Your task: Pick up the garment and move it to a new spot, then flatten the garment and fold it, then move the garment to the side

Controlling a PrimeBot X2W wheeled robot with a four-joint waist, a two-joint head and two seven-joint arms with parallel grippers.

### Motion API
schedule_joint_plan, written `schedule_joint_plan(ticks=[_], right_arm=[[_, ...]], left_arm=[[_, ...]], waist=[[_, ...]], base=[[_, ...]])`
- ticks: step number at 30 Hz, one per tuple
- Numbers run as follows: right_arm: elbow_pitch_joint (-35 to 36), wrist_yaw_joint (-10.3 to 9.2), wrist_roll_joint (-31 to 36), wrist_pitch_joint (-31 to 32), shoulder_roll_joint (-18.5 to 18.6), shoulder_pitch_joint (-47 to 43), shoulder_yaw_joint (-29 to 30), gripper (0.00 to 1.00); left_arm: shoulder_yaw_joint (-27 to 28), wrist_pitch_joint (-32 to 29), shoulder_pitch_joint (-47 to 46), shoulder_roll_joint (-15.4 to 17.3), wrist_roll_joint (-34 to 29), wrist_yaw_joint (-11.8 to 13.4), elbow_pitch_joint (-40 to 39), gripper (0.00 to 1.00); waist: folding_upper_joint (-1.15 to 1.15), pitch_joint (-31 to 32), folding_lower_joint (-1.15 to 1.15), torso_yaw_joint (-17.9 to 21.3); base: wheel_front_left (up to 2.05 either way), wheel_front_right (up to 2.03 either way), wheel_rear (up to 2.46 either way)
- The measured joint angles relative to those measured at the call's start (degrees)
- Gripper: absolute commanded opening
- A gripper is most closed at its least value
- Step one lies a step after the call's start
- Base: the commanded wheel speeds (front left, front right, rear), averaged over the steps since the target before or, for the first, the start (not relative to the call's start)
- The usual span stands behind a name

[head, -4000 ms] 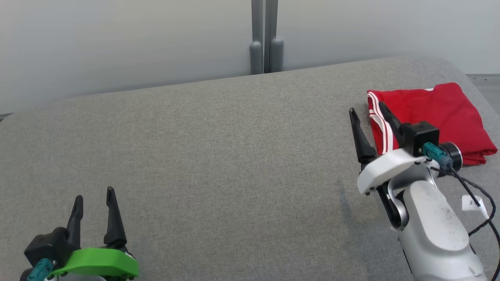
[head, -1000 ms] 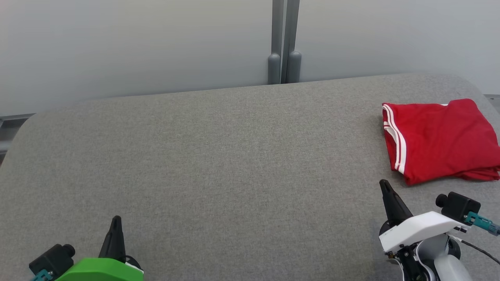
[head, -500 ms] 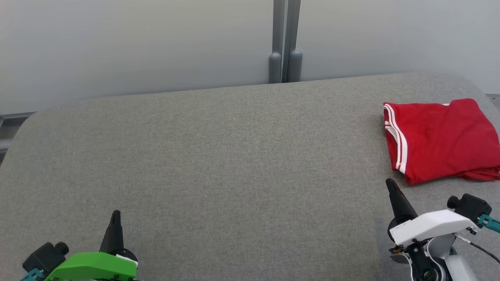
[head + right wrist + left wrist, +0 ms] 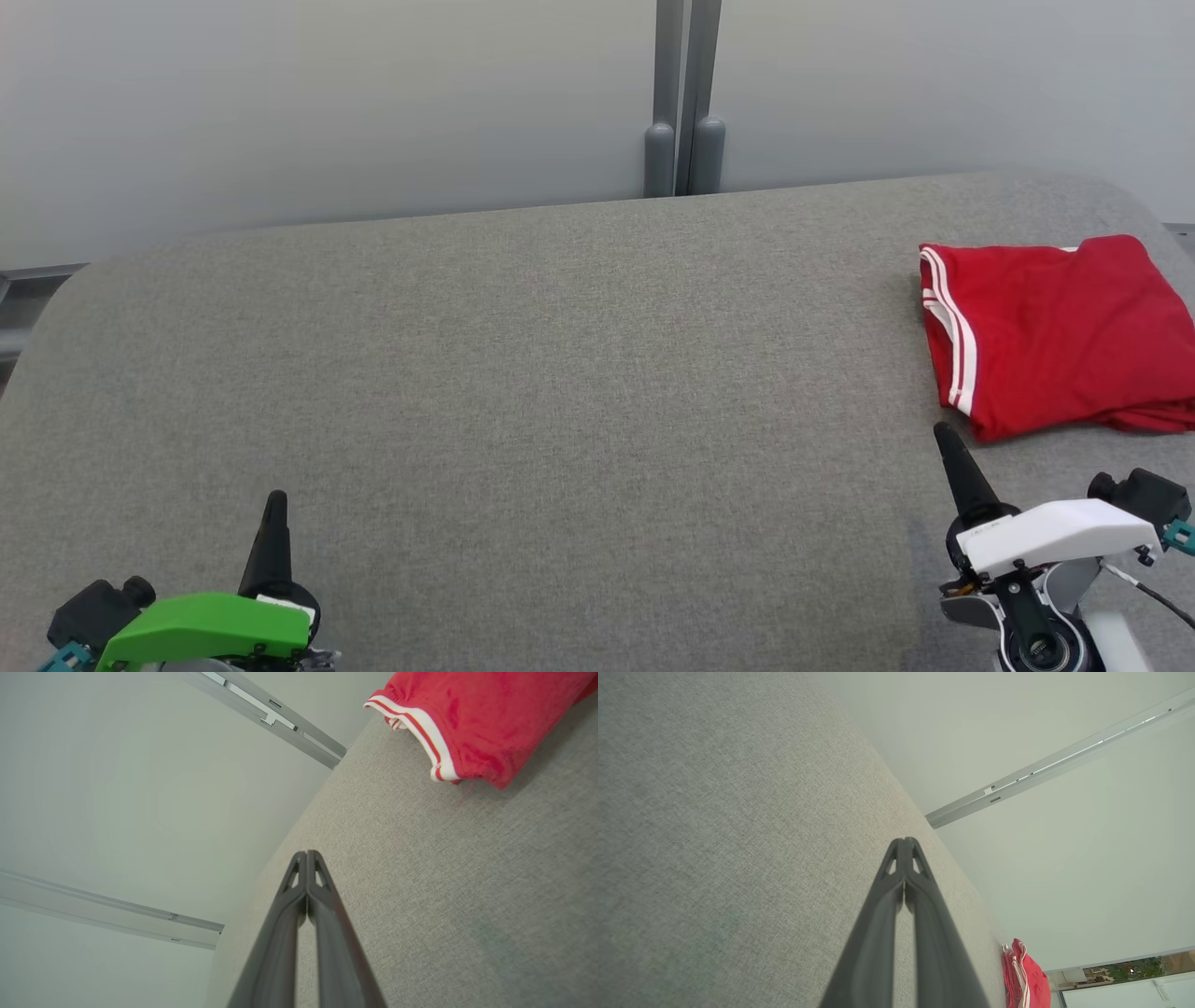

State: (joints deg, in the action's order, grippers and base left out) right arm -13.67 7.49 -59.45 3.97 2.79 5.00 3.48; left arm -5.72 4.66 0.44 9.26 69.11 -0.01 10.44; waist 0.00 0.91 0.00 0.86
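The garment (image 4: 1055, 331) is red with white stripes along one edge and lies folded at the right side of the grey padded table (image 4: 523, 373). It also shows in the right wrist view as the garment (image 4: 472, 723) and small in the left wrist view as the garment (image 4: 1024, 977). My right gripper (image 4: 945, 439) is shut and empty, just in front of the garment's near left corner, apart from it. My left gripper (image 4: 275, 504) is shut and empty at the lower left, far from the cloth. Both wrist views show pressed-together fingertips: left gripper (image 4: 904, 842), right gripper (image 4: 307, 855).
A pale wall runs behind the table, with a grey vertical post (image 4: 681, 103) at its middle. The table's far right corner (image 4: 1120, 196) is rounded, and the garment lies close to the right edge.
Since four seconds ago both grippers have shut and the right arm has drawn back from the garment to the lower right. The camera view has shifted a little. Over the last second both grippers drifted slightly.
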Motion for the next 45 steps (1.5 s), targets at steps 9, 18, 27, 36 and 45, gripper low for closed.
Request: schedule_joint_plan(ticks=[9, 18, 27, 36, 45], right_arm=[[-0.2, 0.0, -5.3, 1.0, 0.0, 0.1, 1.0, 0.0], [-0.3, 0.0, -10.4, 2.0, 0.0, 0.3, 1.8, 0.0], [-0.4, -0.01, -14.9, 3.0, 0.0, 0.5, 2.7, 0.0], [-0.5, -0.01, -19.2, 3.8, 0.1, 0.7, 3.4, 0.0], [-0.6, -0.01, -23.2, 4.6, 0.1, 1.0, 4.1, 0.0]], left_arm=[[1.5, -1.1, -0.5, -1.1, 3.9, -1.1, 0.2, 0.0], [2.8, -2.1, -1.1, -2.0, 7.5, -2.4, 0.2, 0.0], [4.1, -3.1, -1.6, -2.9, 10.9, -3.3, 0.3, 0.0], [5.3, -4.1, -2.0, -3.6, 14.1, -4.4, 0.4, 0.0], [6.4, -4.7, -2.3, -4.4, 17.1, -5.2, 0.4, 0.0]], waist=[[0.0, -0.1, 0.0, -0.1], [0.0, -0.3, 0.0, -0.2], [0.0, -0.4, 0.0, -0.3], [0.0, -0.5, 0.0, -0.5], [0.0, -0.7, 0.0, -0.6]], base=[[0.0, 0.0, 0.0], [0.0, 0.0, 0.0], [0.0, 0.0, 0.0], [0.0, 0.0, 0.0], [0.0, 0.0, 0.0]])
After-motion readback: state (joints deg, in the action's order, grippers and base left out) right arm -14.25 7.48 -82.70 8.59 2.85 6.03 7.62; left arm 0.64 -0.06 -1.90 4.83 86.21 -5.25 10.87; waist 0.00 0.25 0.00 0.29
